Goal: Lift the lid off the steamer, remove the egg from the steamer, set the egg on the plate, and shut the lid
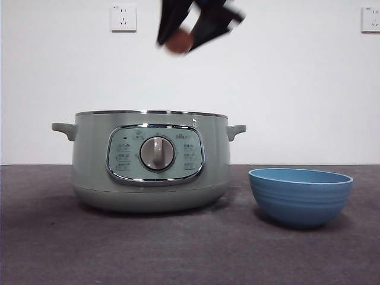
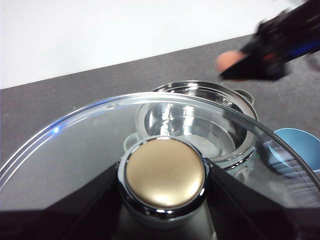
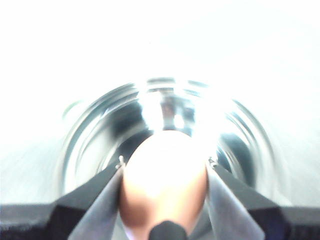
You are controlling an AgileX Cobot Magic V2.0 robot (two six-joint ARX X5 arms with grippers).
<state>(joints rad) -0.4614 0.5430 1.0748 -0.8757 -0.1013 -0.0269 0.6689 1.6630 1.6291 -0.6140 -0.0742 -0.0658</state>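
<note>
The right gripper hangs high above the open steamer, its jaws clamped on the egg, whose long axis runs along the jaws. The plate stands on the desk just beside the steamer, so the carry likely has to go sideways past the steamer's rim and then down. The left gripper holds the lid by its knob, jaws closed on it, lifted clear of the steamer, and nothing else stands between egg and plate.

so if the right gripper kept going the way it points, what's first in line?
Likely the open steamer: past the egg clamped in the right gripper, its wrist view shows only the shiny inner bowl. The picture is blurred, so depth is unclear.
</note>
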